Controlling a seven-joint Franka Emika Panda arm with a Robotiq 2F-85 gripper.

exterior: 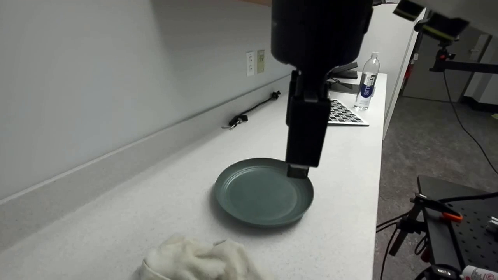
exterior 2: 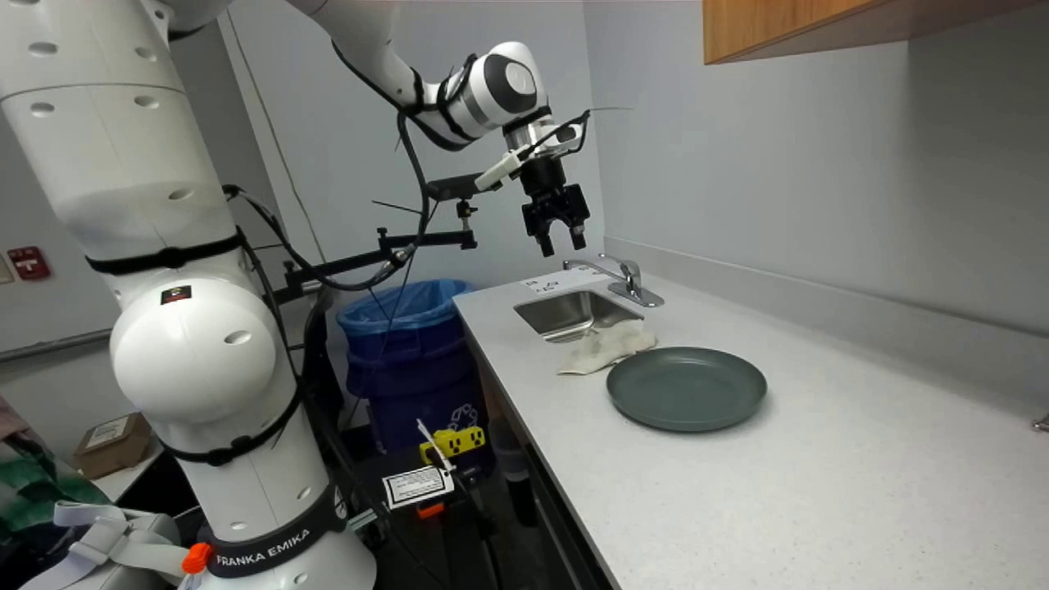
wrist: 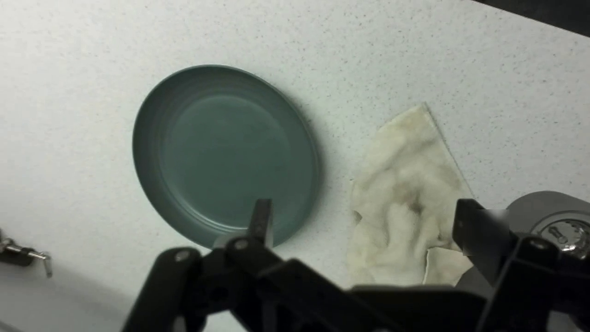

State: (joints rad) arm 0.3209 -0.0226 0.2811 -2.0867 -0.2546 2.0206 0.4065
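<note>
A: Where's the gripper [exterior 2: 563, 242]?

B: Up above the counter [exterior 2: 819, 483], at the end with the sink [exterior 2: 574, 307], fingers [wrist: 262, 216] pointing down. Spread wide, just air between the tips.

A: And the plate [exterior 2: 687, 389], from there?

B: Lower, flat on the counter, off to one side of the gripper and farther along from the sink. Round, dark green, face up. Seen straight down, one finger cuts across its rim, but hangs clear above it.

A: And the cloth [wrist: 405, 207]?

B: Crumpled, off-white with brownish stains. Lies between sink and plate, near the plate yet apart from it. From above it shows in the gap between the fingers.

A: Lettering?

B: "FRANKA EMIKA", white on a black band [exterior 2: 264, 553] round the foot of the arm [exterior 2: 197, 360]. Clear bottle [exterior: 367, 83] standing well down the counter, beside a black-and-white patterned board [exterior: 344, 113]: "sm" on blue, the rest I can't make out.

A: Off the counter?

B: Blue bin [exterior 2: 426, 385], recycling arrows [exterior 2: 464, 416] on its side. White printed tag [exterior 2: 418, 486] by a yellow outlet strip [exterior 2: 457, 442]; print too small for me to read.
</note>
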